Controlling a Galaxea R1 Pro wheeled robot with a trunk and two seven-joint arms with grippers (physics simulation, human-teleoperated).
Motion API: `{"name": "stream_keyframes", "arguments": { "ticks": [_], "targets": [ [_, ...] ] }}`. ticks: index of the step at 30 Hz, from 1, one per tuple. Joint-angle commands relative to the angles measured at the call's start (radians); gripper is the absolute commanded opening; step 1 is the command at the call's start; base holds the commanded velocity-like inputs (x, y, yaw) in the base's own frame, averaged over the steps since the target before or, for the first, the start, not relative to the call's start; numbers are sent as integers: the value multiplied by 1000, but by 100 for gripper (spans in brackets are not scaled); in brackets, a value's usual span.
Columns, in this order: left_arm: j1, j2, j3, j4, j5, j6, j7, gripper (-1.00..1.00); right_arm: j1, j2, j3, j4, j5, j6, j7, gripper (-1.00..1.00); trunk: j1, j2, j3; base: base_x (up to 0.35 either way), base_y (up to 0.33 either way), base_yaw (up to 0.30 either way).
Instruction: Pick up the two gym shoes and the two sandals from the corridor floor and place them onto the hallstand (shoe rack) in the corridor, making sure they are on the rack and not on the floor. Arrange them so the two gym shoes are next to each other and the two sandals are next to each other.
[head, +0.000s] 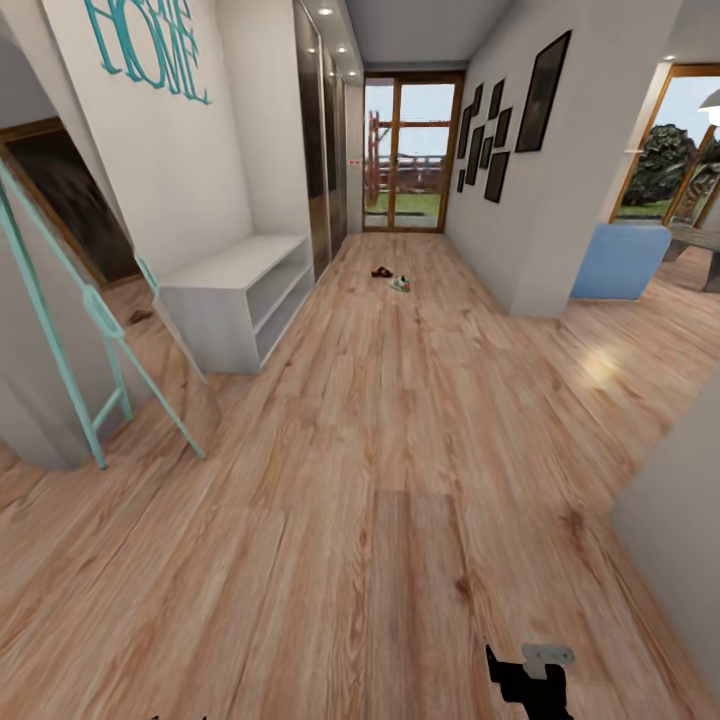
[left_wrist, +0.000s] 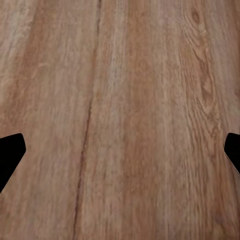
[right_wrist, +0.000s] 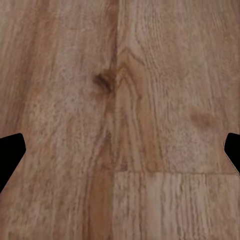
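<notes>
The shoes are way down the corridor, lying on the floor (head: 400, 480) out in the middle, not far from the glass door (head: 410, 150) at the end. One dark brown blob is a sandal (head: 381, 272), and just beside it to the right is a pale one with a bit of green, a gym shoe (head: 400, 284). They're so small at this range that I can't tell how many shoes are really in that little heap or which way they point.

The floor is light brown wood plank with strong grain and knots, and it runs the whole corridor. On the left wall sits a pale bench (head: 240, 295) with open shelves, its far end nearly level with the shoes. Nearer on that side is a teal frame (head: 95, 320) leaning by a mirror, with teal lettering (head: 140, 45) on the wall above, cut off at the top. Dark picture frames (head: 500, 130) hang on the right wall, and a blue seat (head: 620, 260) sits past the corner.

Right gripper (head: 528, 680) pokes in at the bottom edge of the head view, partly cut off. In both wrist views the left gripper (left_wrist: 120, 155) and right gripper (right_wrist: 120, 155) have their black fingertips at opposite edges, so spread wide with nothing between them but bare planks.
</notes>
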Motion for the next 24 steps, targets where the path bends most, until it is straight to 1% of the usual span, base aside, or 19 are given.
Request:
{"name": "stream_keyframes", "arguments": {
  "ticks": [1, 24],
  "targets": [
    [-1, 0, 2, 1, 7, 2, -9, 100, -1, 0, 5, 1, -8, -3, 0, 100, 0, 0, -1, 339, 0, 0],
    [-1, 0, 4, 1, 7, 2, -9, 100, 0, 0, 5, 1, -7, -3, 1, 100, 0, 0, -1, 339, 0, 0]
  ]
}}
